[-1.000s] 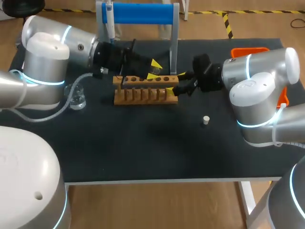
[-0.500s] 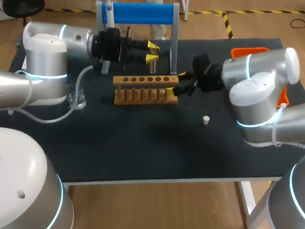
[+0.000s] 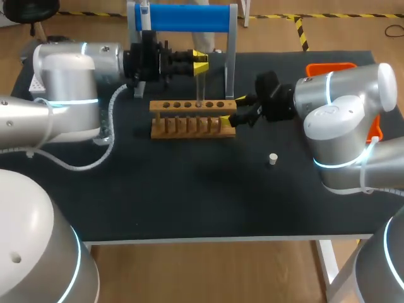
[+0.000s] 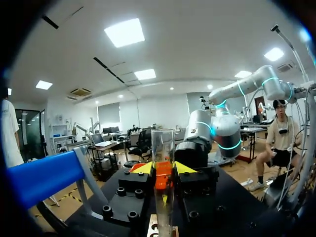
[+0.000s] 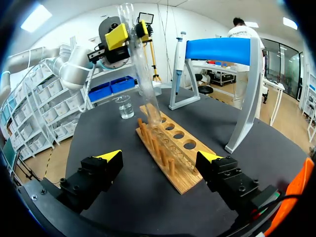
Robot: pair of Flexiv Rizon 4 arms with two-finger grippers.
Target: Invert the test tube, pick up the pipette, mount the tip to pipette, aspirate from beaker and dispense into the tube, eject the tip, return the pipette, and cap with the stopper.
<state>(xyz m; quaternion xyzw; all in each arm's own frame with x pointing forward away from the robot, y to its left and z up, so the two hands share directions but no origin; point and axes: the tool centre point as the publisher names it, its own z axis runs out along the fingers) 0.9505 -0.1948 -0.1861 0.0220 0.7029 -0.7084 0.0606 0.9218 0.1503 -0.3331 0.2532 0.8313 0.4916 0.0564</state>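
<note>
My left gripper [image 3: 199, 63] is shut on a clear test tube [image 3: 199, 88], held upright with its lower end at a hole of the wooden rack [image 3: 183, 120]. In the left wrist view the tube [image 4: 163, 148] stands between the yellow tips of my left gripper [image 4: 163, 169]. My right gripper [image 3: 233, 110] is open, its fingers on either side of the rack's right end. From the right wrist I see my right gripper [image 5: 160, 160], the rack [image 5: 170, 148], the tube [image 5: 140, 69] and the beaker [image 5: 125, 106]. The pipette [image 3: 146, 19] hangs on the blue stand [image 3: 183, 17]. A small stopper [image 3: 273, 158] lies on the table.
An orange tray [image 3: 331, 65] sits at the table's back right, partly behind my right arm. The beaker is mostly hidden behind my left arm in the head view. The stand's grey posts [image 3: 231, 50] rise just behind the rack.
My left gripper has swung up and back from the rack and turned, bringing the tube upright over a hole. The right arm has not moved.
</note>
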